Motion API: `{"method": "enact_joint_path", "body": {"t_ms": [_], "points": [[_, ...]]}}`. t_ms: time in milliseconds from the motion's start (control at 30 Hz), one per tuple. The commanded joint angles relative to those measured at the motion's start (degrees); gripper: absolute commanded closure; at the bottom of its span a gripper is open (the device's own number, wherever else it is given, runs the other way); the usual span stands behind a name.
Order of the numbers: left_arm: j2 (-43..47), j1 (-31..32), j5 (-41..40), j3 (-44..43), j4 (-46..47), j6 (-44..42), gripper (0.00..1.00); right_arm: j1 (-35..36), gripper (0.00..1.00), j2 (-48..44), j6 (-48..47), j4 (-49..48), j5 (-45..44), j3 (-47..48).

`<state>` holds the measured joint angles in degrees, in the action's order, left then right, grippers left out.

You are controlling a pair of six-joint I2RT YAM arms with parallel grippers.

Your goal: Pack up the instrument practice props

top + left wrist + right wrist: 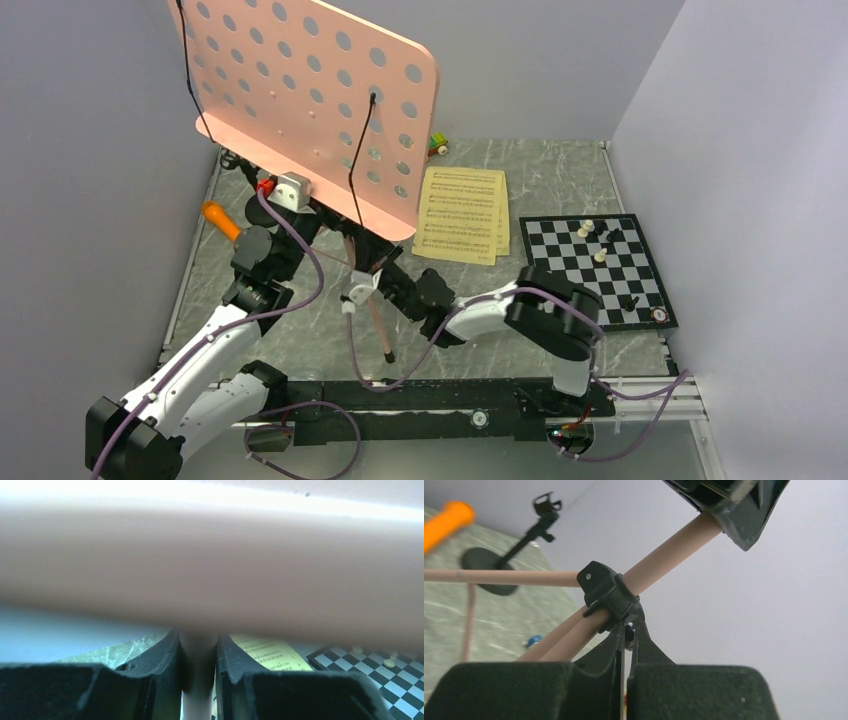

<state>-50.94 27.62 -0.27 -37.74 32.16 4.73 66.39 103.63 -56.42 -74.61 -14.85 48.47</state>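
L pincer (pixel 198 647) is clamped on the pink pole (pixel 198 690) of the music stand (pixel 310 90). Its fingers (pixel 167 655) press both sides of the pole, right under the stand's blurred pink panel. R pincer (pixel 628 636) is closed, jaws nearly touching, w/ its tips right at the black collar (pixel 610 591) where the tripod legs meet the pole. Can't tell whether it pinches a part of that collar or only sits against it. From the collar, one leg (pixel 499 576) runs off sideways and two more lie folded together toward the pincer. In the top view the stand's perforated panel sits high and tilted, over the counter's (pixel 560 170) left half, w/ both arms reaching in beneath it. Orange mic (pixel 220 220) lies on the counter near the left wall, just beside the L arm. The black round-based mic stand (pixel 484 562) stands upright close to it, clip at the top. Yellow sheet-music pages (pixel 462 215) lie flat, stacked slightly fanned, mid-counter, just left of the chessboard (pixel 595 270) w/ a few pieces on it. The pages carry printed staves and a title line, too small to read. A small toy car (pixel 437 146) sits near the back wall.
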Motion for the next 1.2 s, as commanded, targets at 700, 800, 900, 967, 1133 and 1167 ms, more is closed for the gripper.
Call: {"method": "enact_joint_path", "body": {"t_ms": [700,800,900,967,1133,1167], "points": [[-1.88,0.55,-2.79,0.99,-7.15,2.48,1.0,-0.04,0.16,-25.67,56.01,45.1,-13.69,-4.17],[-1.07,0.59,-2.97,1.38,-6.94,2.25,1.0,-6.86,0.18,-26.43,72.1,54.03,-0.91,-1.39],[0.02,0.59,-3.33,1.75,-7.18,1.72,1.0,-13.46,0.18,-25.53,83.65,57.04,12.45,1.78],[0.75,0.57,-3.37,2.16,-7.19,1.52,1.0,-16.92,0.17,-24.6,89.98,56.99,20.8,3.88],[1.49,0.6,-3.51,3.28,-7.41,1.75,1.0,-21.69,0.14,-19.32,101.62,54.45,34.3,10.3],[1.6,0.59,-3.58,3.63,-7.3,1.88,1.0,-22.33,0.14,-18.01,103.74,53.5,36.78,11.38]]}}
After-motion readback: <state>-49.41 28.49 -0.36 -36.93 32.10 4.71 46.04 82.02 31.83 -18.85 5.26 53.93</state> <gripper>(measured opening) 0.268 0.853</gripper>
